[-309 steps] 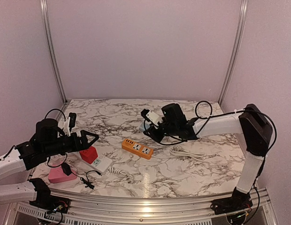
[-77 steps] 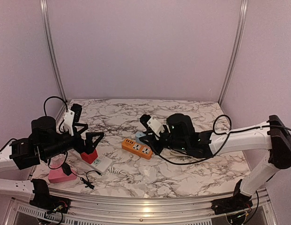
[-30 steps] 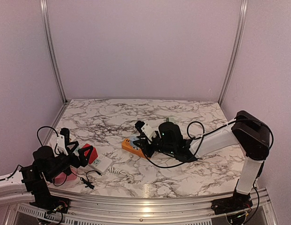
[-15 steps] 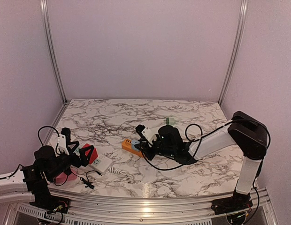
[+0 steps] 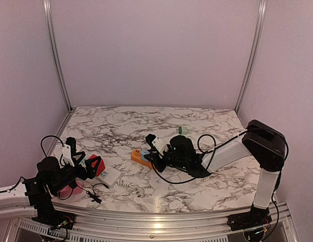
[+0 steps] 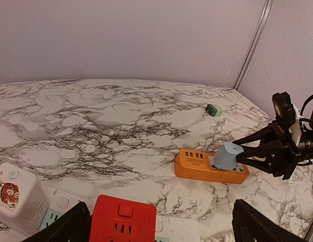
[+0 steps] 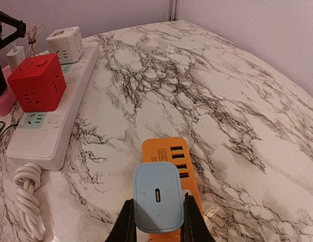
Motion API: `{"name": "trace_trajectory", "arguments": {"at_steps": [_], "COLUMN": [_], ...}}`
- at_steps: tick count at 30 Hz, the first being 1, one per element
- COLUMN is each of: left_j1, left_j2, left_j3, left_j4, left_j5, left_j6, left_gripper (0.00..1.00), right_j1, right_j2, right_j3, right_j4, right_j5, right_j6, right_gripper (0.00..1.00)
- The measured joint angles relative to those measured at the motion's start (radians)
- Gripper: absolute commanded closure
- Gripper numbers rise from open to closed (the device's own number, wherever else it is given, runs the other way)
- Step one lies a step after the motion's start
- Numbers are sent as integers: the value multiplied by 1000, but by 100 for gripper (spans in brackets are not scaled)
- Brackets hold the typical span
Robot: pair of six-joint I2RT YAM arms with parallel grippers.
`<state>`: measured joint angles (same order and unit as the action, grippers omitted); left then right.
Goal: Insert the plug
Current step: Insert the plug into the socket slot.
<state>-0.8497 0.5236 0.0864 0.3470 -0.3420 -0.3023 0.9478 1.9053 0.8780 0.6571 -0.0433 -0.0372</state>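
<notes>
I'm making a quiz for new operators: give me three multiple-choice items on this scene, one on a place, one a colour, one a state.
1. Where is the light blue plug?
A. On the white strip
B. At the orange power strip
C. On the red cube

2. What colour is the small object far back?
A. Green
B. Red
C. Black

3. How is the left claw?
A. Shut, empty
B. Shut on the red cube
C. Open

B: the right claw holds it at that strip. A: the left wrist view shows it green. C: its fingers stand wide apart, gripping nothing.
</notes>
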Motion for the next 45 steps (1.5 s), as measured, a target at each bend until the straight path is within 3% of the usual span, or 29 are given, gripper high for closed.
{"name": "trace_trajectory", "arguments": {"at_steps": [35, 45], "left_j1": [6, 6], "left_j2": [-2, -7], "left_j3": [-7, -8], "left_j4": [14, 15], "left_j5": [0, 0], "left_j6": [0, 0], "left_gripper": [1, 1], "right_j1": [0, -6], "right_j2": [-11, 26], "right_j3": [6, 20], "right_j4": [-38, -30], "right_j5": [26, -27], "right_j6": [-86, -105], "right_gripper": [100, 100]}}
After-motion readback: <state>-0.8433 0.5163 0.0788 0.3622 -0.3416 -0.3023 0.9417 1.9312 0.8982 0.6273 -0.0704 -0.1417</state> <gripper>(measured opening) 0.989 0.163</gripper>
